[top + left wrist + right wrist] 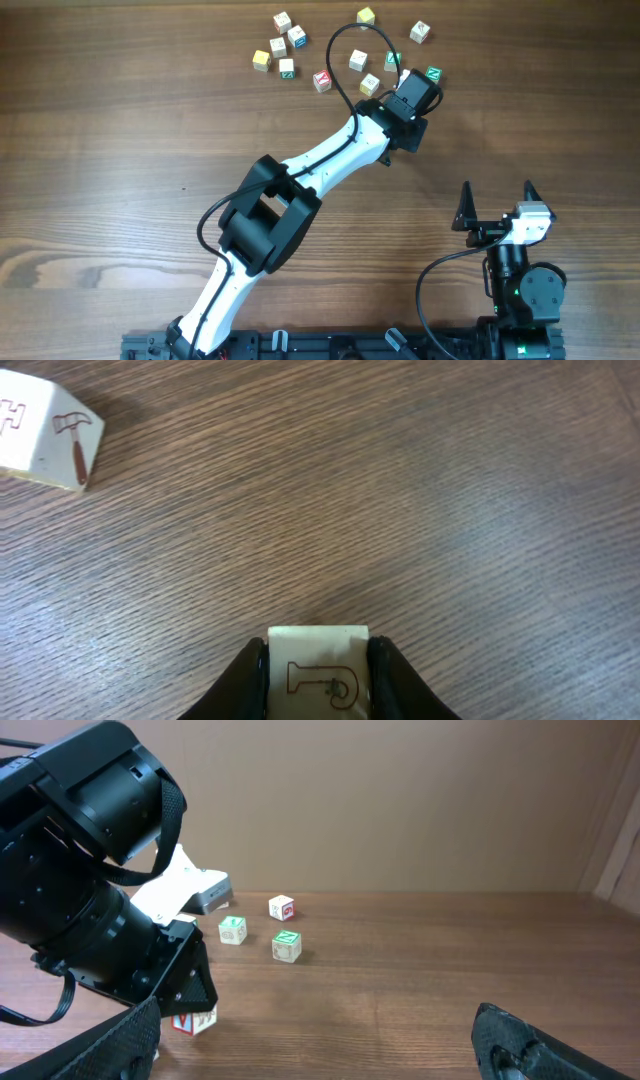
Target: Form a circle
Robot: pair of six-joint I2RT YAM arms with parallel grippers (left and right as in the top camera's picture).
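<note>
In the left wrist view my left gripper (318,665) is shut on a pale wooden cube (318,672) with a brown outlined letter on its face. From overhead the left gripper (412,97) hangs over the scattered cubes at the top middle and hides the held cube. The circle (279,46) is a loose scatter of several cubes at the top middle, close to the left gripper. My right gripper (497,195) rests open near the front right, fingers (520,1045) wide apart with nothing between them.
Loose cubes lie around the left gripper: a green-marked one (433,73), another green one (392,62), a red-marked one (322,80), and others (366,15) farther back. A hammer-picture cube (48,440) lies ahead on the left. A red V cube (195,1020) shows under the left gripper.
</note>
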